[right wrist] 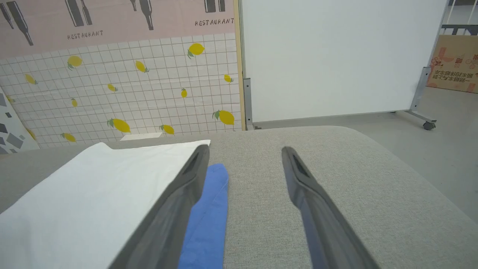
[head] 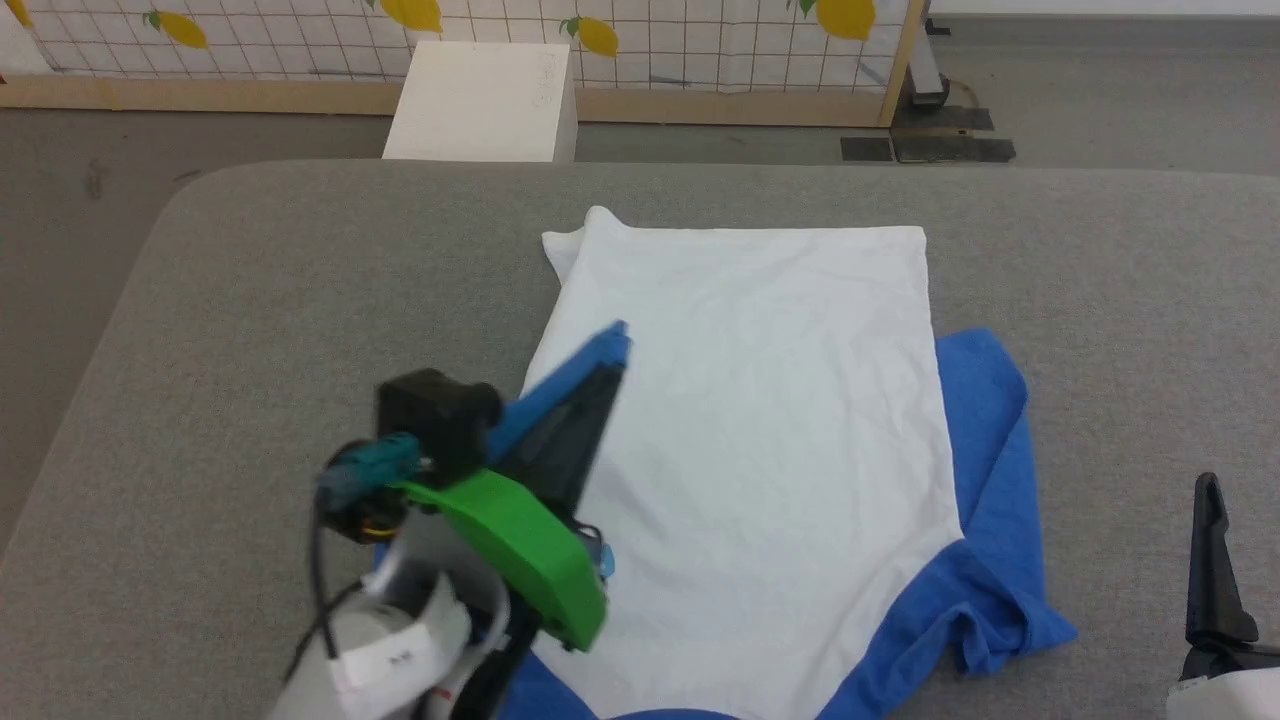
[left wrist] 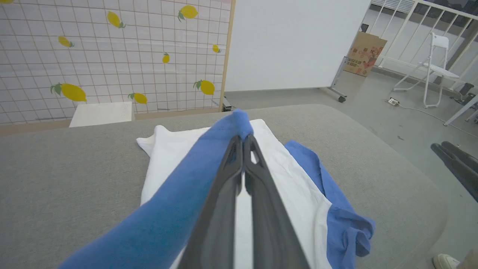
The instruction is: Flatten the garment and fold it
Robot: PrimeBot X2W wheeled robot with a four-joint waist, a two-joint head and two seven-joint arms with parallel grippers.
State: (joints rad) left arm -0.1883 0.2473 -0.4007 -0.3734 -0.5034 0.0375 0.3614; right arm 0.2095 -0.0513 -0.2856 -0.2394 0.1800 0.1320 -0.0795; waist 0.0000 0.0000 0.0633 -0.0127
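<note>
The garment lies spread on the grey table, its white body flat and hem toward the far edge. Its right blue sleeve spills out rumpled on the right side. My left gripper is shut on the left blue sleeve, lifting it over the white body. The pinched sleeve tip pokes past the closed fingers. My right gripper stands open above bare table just right of the garment, nothing between its fingers; one dark finger shows at the lower right.
The grey padded table has rounded corners and floor beyond. A white box stands behind the far edge against a lemon-patterned panel. A white board, a cardboard box and a folding chair stand to the right.
</note>
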